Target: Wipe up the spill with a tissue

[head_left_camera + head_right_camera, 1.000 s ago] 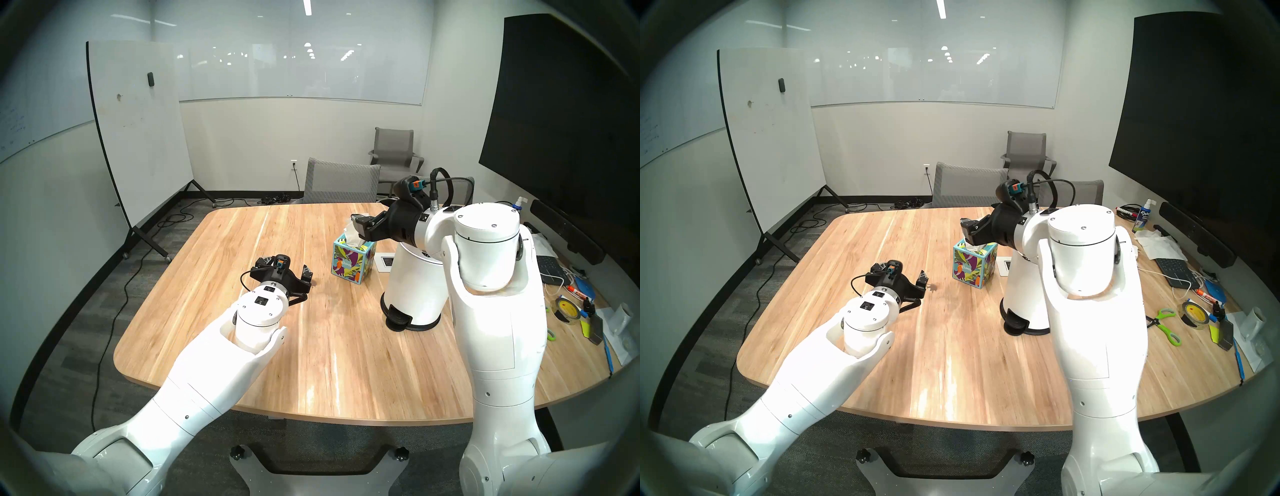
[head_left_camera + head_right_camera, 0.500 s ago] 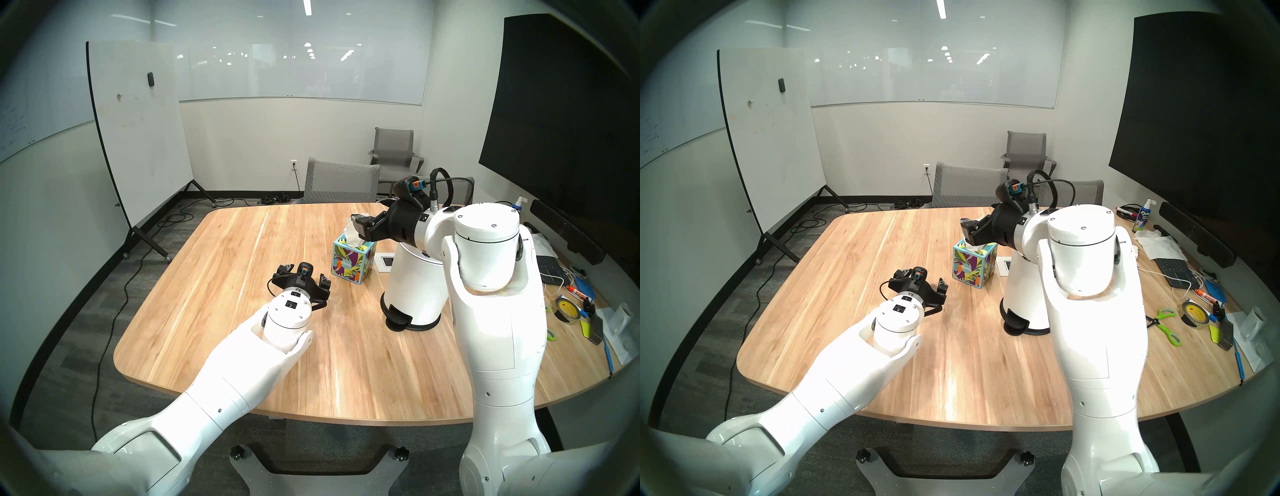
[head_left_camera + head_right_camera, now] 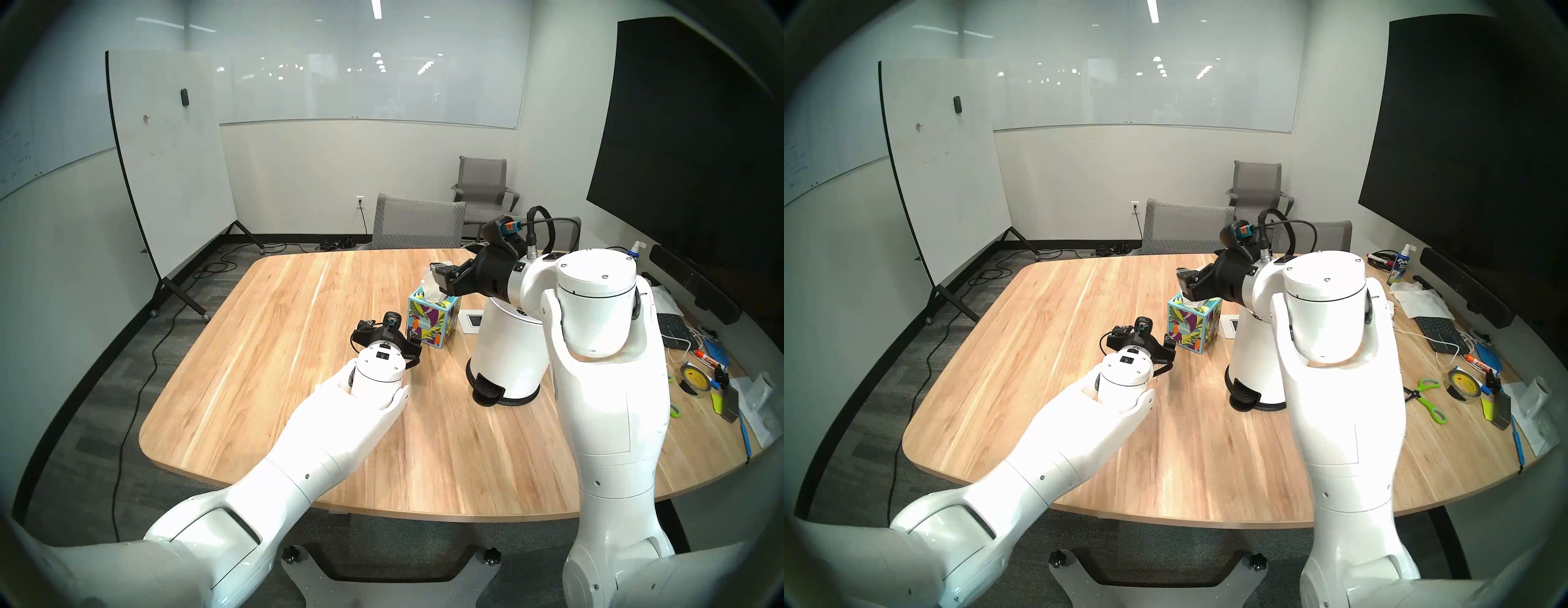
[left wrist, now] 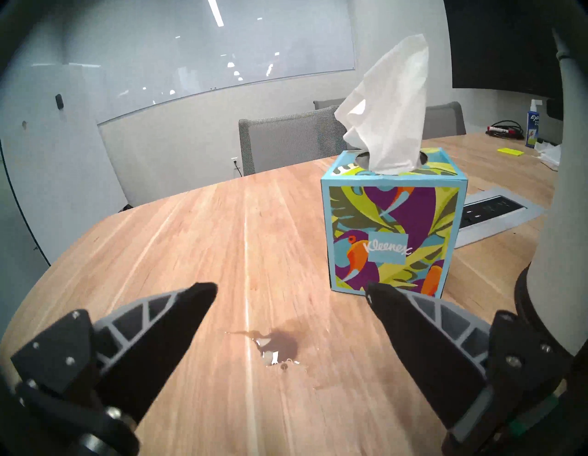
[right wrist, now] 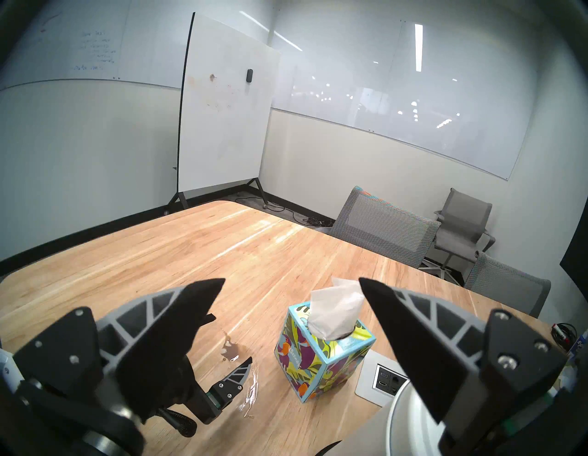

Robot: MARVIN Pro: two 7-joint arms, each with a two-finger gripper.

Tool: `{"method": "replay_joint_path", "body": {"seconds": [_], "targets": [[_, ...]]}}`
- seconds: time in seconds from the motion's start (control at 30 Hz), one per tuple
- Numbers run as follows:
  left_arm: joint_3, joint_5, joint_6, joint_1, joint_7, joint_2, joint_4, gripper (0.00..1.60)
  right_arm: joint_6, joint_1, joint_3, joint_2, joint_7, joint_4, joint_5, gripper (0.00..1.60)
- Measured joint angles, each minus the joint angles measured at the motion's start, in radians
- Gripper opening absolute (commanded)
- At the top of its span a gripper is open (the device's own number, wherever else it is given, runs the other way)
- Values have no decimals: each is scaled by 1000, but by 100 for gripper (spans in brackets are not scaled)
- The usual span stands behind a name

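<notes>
Glossy white arms (image 3: 322, 446) end in black pincers with grey ribbed fingers (image 4: 152, 315).

Mid-frame, the left gripper (image 3: 390, 335) hangs spread over the wooden table (image 3: 297, 305), just left of the toucan-print tissue box (image 3: 432, 322); right of it stands a white pedal bin (image 3: 505, 361).

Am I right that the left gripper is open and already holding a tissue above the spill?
Not quite. The left gripper is open above the spill, but it holds nothing; the tissue still sticks out of the tissue box, as the left wrist view shows.
</notes>
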Motion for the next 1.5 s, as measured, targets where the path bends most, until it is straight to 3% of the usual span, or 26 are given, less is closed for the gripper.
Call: {"method": "replay_joint_path", "body": {"seconds": [0.77, 1.1, 1.5], "targets": [[-29, -41, -10, -134, 61, -137, 195, 160, 0, 0, 0, 0, 0, 0, 0, 160], [-70, -64, -35, -218, 34, -164, 303, 160, 0, 0, 0, 0, 0, 1, 0, 160], [-74, -57, -79, -306, 0, -208, 440, 160, 0, 0, 0, 0, 0, 1, 0, 160]]}}
